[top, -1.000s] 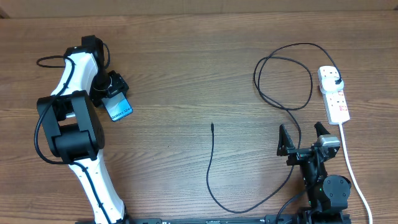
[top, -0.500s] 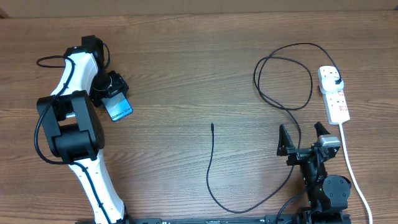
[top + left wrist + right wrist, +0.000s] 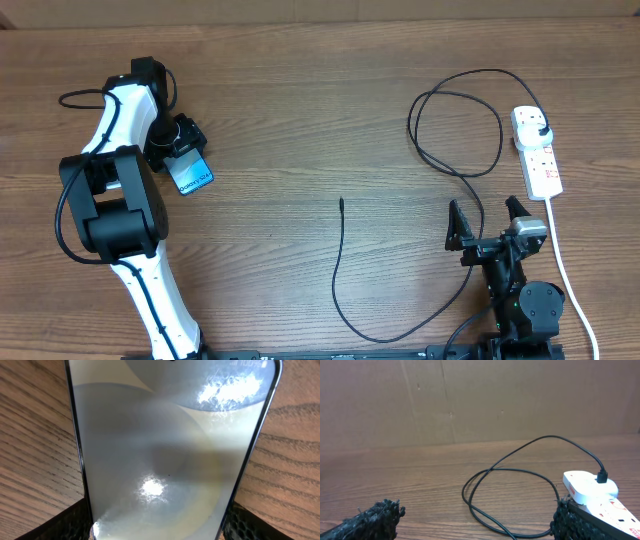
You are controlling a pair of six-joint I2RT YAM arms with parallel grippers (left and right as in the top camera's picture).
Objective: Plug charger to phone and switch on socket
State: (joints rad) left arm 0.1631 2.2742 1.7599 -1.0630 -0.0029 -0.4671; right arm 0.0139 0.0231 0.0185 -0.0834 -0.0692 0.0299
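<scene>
The phone (image 3: 192, 177) lies at the table's left with its cyan screen up. My left gripper (image 3: 186, 150) is shut on it, one finger against each long edge. In the left wrist view the phone (image 3: 165, 435) fills the frame, with a black finger (image 3: 75, 522) at each bottom corner. The charger (image 3: 338, 270) is a thin black cable. Its free tip (image 3: 342, 202) rests mid-table, and its black plug (image 3: 541, 131) sits in the white socket (image 3: 541, 165) at the right. My right gripper (image 3: 490, 222) stands open near the front right, apart from the cable loop (image 3: 510, 495) and beside the socket (image 3: 592, 492).
The socket's white cord (image 3: 568, 280) runs down the right side past the right arm's base (image 3: 520, 300). The left arm (image 3: 120, 200) lies along the left side. A brown board wall (image 3: 470, 400) stands behind the table.
</scene>
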